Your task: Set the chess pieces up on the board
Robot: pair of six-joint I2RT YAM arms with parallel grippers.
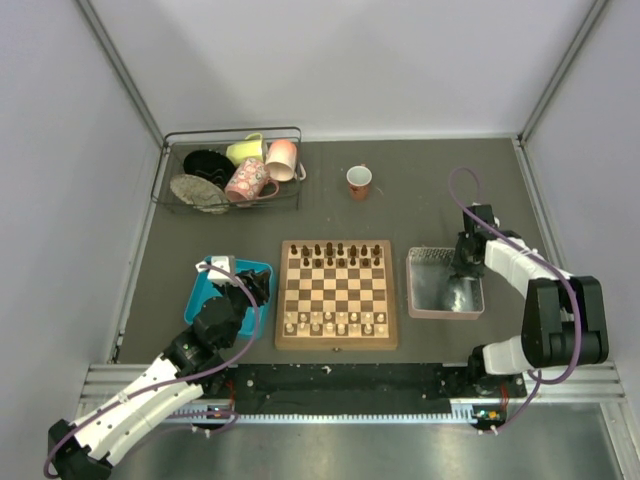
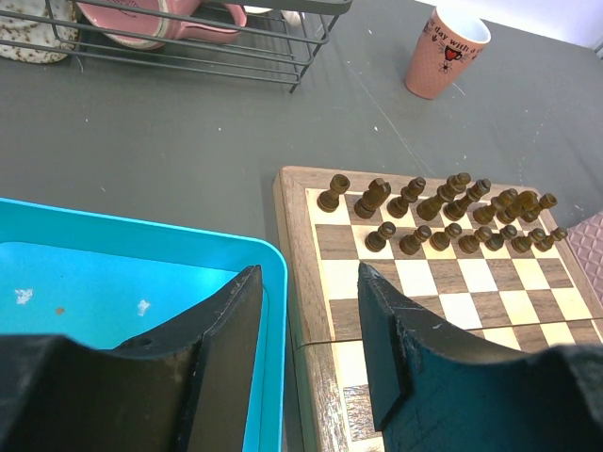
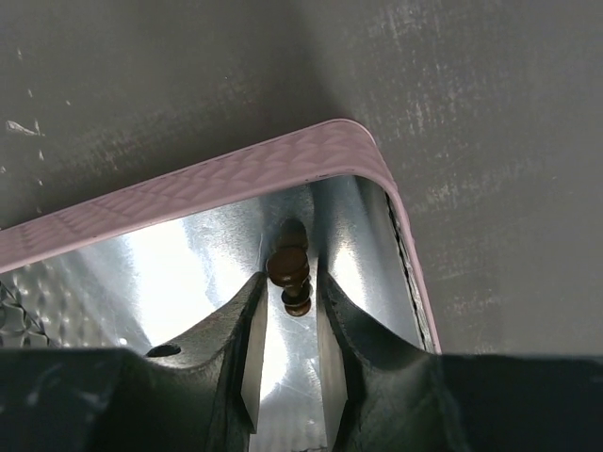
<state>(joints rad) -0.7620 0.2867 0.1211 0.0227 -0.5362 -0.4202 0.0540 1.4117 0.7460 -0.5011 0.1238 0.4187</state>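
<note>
One chessboard (image 1: 336, 290) sits mid-table; the blue tray (image 2: 113, 282) lies at its 9 o'clock, the grey tray (image 1: 430, 262) at 3 o'clock; the left gripper (image 2: 306, 282) hangs wide and empty over the blue tray's rim; dark chessmen (image 1: 340, 253) stand in two rows along the board's 12 o'clock edge; one dark pawn (image 3: 287, 266) sits in the grey tray between the right gripper (image 3: 290, 282)'s narrow jaws, grip impossible to confirm.

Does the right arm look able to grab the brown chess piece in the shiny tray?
Probably yes: the right gripper sits around the chess piece, with nothing seen blocking it in the tray.
</note>
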